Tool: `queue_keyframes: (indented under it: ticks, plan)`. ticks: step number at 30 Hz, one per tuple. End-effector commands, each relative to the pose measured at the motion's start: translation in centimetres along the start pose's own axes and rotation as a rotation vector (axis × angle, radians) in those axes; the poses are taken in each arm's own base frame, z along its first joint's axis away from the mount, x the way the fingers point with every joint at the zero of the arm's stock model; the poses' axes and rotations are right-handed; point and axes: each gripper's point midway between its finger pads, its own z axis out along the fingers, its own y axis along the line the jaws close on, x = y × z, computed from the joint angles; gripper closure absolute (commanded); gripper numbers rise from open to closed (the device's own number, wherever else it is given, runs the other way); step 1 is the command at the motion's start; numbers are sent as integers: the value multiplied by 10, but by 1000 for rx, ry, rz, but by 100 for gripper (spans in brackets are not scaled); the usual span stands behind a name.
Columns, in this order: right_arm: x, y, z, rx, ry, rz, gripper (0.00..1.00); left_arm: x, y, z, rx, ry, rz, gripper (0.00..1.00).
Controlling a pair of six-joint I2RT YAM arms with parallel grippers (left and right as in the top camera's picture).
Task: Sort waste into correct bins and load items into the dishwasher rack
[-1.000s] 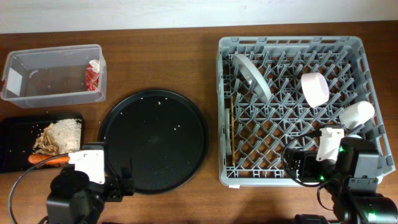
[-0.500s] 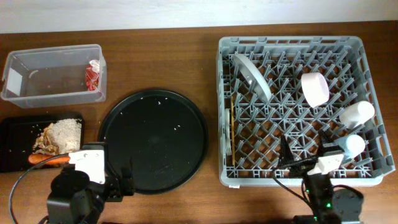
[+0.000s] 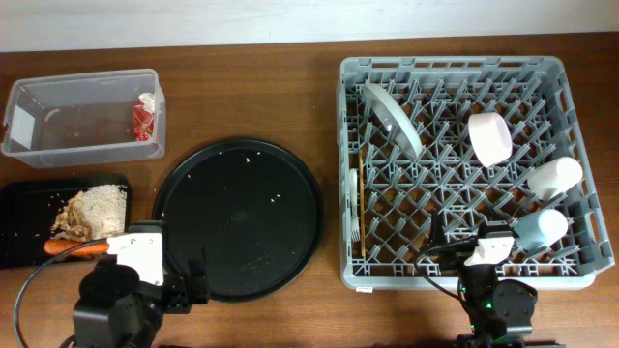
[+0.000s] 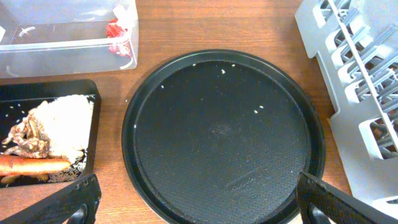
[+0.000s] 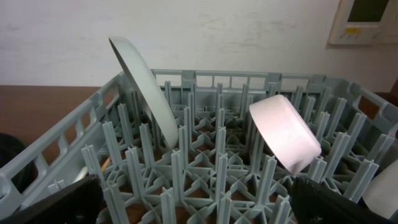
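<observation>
Right gripper [image 5: 193, 208] is spread wide with nothing between its fingers, and you have it sitting at the near edge of the dishwasher rack [image 3: 571, 72], looking in across the pegs. Inside the rack, the white plate [image 3: 390, 118] stands on edge, tilted, in the far left part. The small white bowl [image 3: 490, 138] lies on its side toward the far right. The white cup [image 3: 554, 178] rests against the rack's right wall, and the light blue cup [image 3: 540, 227] sits just nearer than it, in the near right corner close to your right arm. The wooden chopsticks [image 3: 361, 208] run along the inside of the rack's left wall. Over to your left gripper [image 4: 196, 204]: it is just as wide and just as empty, poised over the near rim of the round black tray [image 3: 237, 217], which lies just left of the rack with a few pale crumbs on it. Well left of the rack, the clear tub [image 3: 29, 97] holds the red-and-white wrapper [image 3: 146, 116] at its rack-side end. The black rectangular tray [image 3: 24, 232] sits in front of the tub. It carries the beige food scraps [image 3: 97, 205] at its rack-side end, a brown morsel [image 4: 25, 138] beside them and the carrot [image 3: 73, 247] along its near edge.
</observation>
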Motion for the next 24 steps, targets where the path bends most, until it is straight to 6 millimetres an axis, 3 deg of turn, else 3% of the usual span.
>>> queue_keyframes:
  ticks: [1, 15, 20, 24]
  plan:
    - [2, -2, 0, 13, 3, -3, 1, 0, 3, 0, -14, -2, 13, 1]
    - [2, -2, 0, 13, 4, -3, 1, 9, 10, 6, -43, -16, -8, 1]
    - [2, -2, 0, 13, 4, -3, 1, 28, 10, 60, -16, -308, -43, 1]
    - [2, -2, 0, 13, 4, -3, 1, 7, 14, 74, -16, -626, -63, 1]
